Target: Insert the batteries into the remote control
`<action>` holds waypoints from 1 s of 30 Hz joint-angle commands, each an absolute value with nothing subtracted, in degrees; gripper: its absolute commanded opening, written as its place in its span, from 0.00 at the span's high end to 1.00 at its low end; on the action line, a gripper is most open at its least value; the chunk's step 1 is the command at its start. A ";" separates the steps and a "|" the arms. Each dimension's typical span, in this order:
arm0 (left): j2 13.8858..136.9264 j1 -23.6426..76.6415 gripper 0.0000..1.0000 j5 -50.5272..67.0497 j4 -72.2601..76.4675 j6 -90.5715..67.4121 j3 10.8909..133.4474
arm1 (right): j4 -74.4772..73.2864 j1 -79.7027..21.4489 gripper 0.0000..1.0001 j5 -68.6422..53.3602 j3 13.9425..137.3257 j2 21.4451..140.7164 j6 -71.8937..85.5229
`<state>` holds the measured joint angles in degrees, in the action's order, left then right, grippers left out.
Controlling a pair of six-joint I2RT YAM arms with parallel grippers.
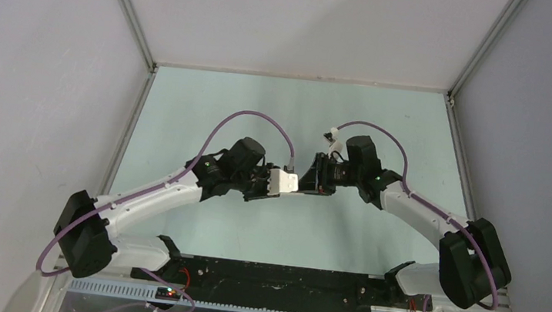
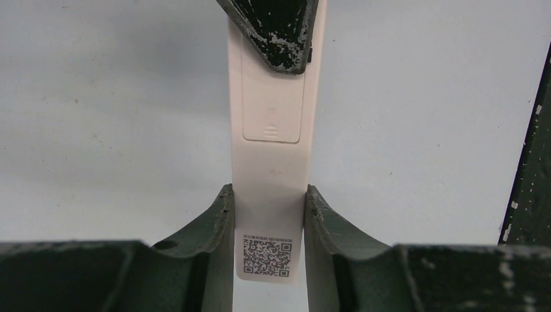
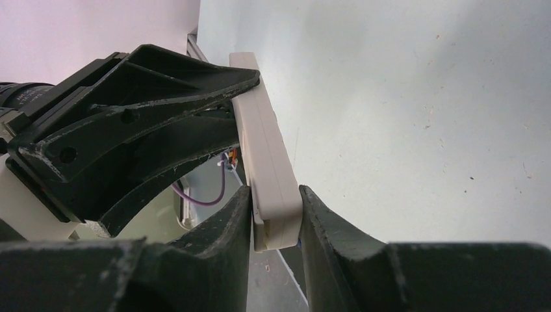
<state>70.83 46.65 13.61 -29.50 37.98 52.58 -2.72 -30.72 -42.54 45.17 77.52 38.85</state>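
Two grippers hold the remote (image 2: 271,166) between them. The left gripper (image 2: 268,198) is clamped across its QR-code end, and the right gripper (image 3: 275,195) squeezes the far end. The cover (image 2: 273,104) sits just beyond the left fingers.

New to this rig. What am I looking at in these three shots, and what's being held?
Two robot arms are bolted at the near edge of the table. The wide picture looks down from above and behind; the other two come from a camera on each wrist. The left gripper and right gripper each clamp one end of the white remote control, held over the pale green table. Its back faces the left wrist camera, with the battery cover seemingly closed. No batteries show in any view.
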 commanded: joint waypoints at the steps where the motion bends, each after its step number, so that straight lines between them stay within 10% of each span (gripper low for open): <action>1: 70.67 46.75 0.95 11.21 -28.45 38.06 54.04 | -4.70 -29.78 0.66 -42.72 44.45 76.40 38.28; 19: 72.23 46.72 1.00 11.69 -28.88 38.59 55.98 | -12.67 -29.76 0.68 -38.00 47.72 78.09 35.89; 30: 72.16 46.75 1.00 12.38 -28.91 38.55 56.01 | -6.02 -31.08 0.28 -38.76 48.23 77.91 37.82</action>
<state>72.86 46.81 12.14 -30.57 38.02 53.39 -9.47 -30.44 -39.00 46.19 77.56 37.54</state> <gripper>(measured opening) 0.367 0.692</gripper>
